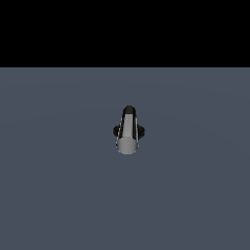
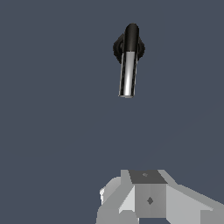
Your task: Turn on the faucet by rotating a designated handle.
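Note:
The faucet stands alone on the grey-blue floor. Its black round base shows on either side of the handle, and the black elbow is at the far end. The handle is a grey metallic bar, and its flat round end faces the exterior camera. In the wrist view the handle runs from the black elbow toward my gripper. Only grey and white parts of my gripper show at that picture's edge, well apart from the handle. Whether its fingers are open or shut does not show. The gripper is out of the exterior view.
The grey-blue floor spreads flat all around the faucet. A black background band fills the far part of the exterior view. No other objects show.

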`<action>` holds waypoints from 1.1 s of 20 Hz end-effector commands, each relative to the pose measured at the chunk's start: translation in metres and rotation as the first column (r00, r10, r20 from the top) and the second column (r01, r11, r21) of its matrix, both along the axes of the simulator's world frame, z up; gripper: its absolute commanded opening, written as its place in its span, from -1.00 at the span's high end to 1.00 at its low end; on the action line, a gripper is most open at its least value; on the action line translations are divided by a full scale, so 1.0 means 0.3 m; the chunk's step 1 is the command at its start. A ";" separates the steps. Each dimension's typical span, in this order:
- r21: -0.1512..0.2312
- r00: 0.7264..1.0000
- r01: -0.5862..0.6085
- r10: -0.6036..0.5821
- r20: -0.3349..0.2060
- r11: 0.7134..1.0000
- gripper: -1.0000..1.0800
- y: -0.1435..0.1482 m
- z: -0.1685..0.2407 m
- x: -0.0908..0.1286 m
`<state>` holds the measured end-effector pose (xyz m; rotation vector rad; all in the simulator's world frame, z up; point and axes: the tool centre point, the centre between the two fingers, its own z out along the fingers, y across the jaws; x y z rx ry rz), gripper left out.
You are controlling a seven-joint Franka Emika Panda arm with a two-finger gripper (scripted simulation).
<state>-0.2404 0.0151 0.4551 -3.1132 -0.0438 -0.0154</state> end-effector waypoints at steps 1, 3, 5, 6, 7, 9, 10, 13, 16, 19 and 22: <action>-0.001 1.000 0.000 0.000 -0.001 1.000 1.00 0.005 -0.048 0.015; -0.003 1.000 -0.001 0.001 -0.001 1.000 1.00 0.010 -0.093 0.029; -0.004 1.000 -0.001 0.001 -0.002 1.000 1.00 0.015 -0.144 0.045; -0.005 1.000 -0.001 0.001 -0.002 1.000 1.00 0.017 -0.171 0.053; -0.005 1.000 -0.002 0.002 -0.002 1.000 1.00 0.020 -0.199 0.062; -0.006 1.000 -0.002 0.002 -0.002 1.000 1.00 0.025 -0.255 0.080; -0.007 1.000 -0.002 0.002 -0.003 1.000 1.00 0.027 -0.283 0.089; -0.009 1.000 -0.003 0.003 -0.003 1.000 1.00 0.035 -0.364 0.115; -0.011 1.000 -0.004 0.004 -0.004 1.000 1.00 0.042 -0.444 0.142; -0.013 1.000 -0.005 0.004 -0.004 1.000 1.00 0.049 -0.522 0.168; -0.014 1.000 -0.005 0.005 -0.005 1.000 1.00 0.057 -0.600 0.194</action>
